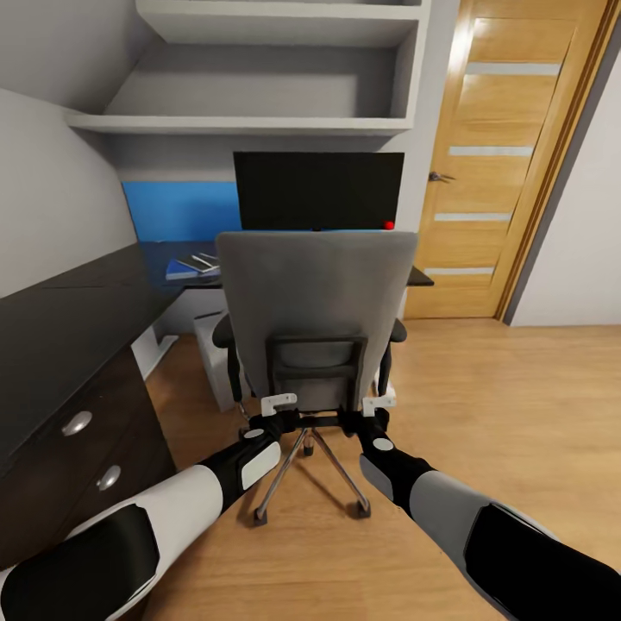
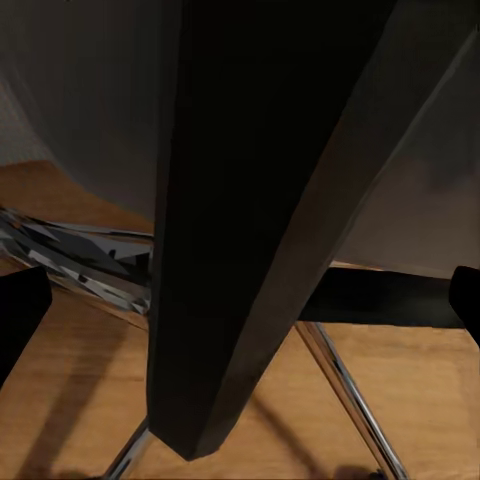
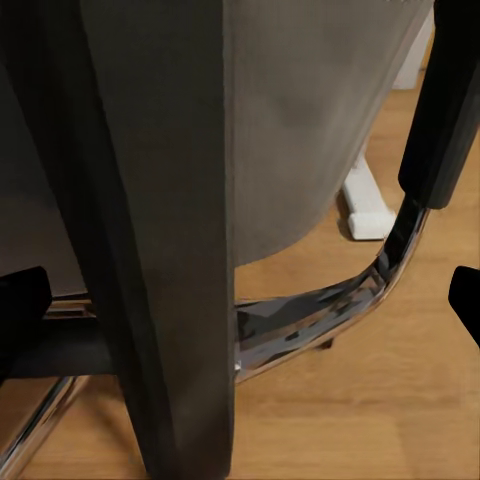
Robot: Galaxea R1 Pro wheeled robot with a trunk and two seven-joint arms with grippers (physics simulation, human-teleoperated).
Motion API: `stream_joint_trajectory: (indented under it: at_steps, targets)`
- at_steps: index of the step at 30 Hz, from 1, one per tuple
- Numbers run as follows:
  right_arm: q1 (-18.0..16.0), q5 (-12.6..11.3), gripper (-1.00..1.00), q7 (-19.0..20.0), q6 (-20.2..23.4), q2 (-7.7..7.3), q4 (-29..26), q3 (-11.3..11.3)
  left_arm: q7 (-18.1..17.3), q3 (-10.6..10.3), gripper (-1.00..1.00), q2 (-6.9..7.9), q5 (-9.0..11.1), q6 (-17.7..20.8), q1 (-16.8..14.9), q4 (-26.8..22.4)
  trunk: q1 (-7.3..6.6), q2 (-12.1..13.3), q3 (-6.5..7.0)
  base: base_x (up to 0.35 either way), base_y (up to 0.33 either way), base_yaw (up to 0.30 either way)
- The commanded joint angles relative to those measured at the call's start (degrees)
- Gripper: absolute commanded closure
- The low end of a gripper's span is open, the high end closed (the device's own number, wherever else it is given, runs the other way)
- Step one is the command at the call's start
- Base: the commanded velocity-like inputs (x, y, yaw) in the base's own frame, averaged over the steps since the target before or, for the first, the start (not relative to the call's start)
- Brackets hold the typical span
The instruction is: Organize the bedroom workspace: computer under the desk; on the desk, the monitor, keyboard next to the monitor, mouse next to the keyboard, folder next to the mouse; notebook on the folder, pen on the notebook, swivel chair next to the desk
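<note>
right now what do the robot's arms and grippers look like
Both arms have glossy white and grey shells with black panels and black joints. Left gripper and right gripper are black at the wrist with small white brackets; the fingertips look black in the wrist views.

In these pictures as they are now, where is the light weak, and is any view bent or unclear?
Head view: even light, wide-angle bend along the door and shelves, soft shadow under the chair. Left wrist view: very dark, the chair's black frame shows almost no detail. Right wrist view: dim too, with bright reflections on the chrome armrest bar.
</note>
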Motion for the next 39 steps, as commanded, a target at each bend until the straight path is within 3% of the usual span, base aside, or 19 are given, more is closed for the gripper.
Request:
stream_joint_trajectory:
  at_steps: [1,23,39]
  targets:
    - [-0.05,-0.33,-1.0,-0.27,-0.21,0.0,-0.02,0.35,0.25,-0.33,-1.0,0.02,-0.02,-0.31,-0.09,-0.09,0.02,-0.02,-0.04,0.324,0.0,0.0]
    - [-0.05,-0.28,-1.0,-0.27,-0.22,-0.01,-0.02,0.35,0.27,-0.33,-1.0,0.02,-0.02,-0.31,-0.09,-0.04,0.02,-0.02,-0.04,0.304,0.0,0.0]
    - [-0.05,-0.27,-1.0,-0.27,-0.21,-0.01,-0.02,0.35,0.34,-0.29,-1.0,0.02,-0.02,-0.31,-0.09,-0.05,0.02,-0.02,-0.04,-0.278,-0.022,0.0]
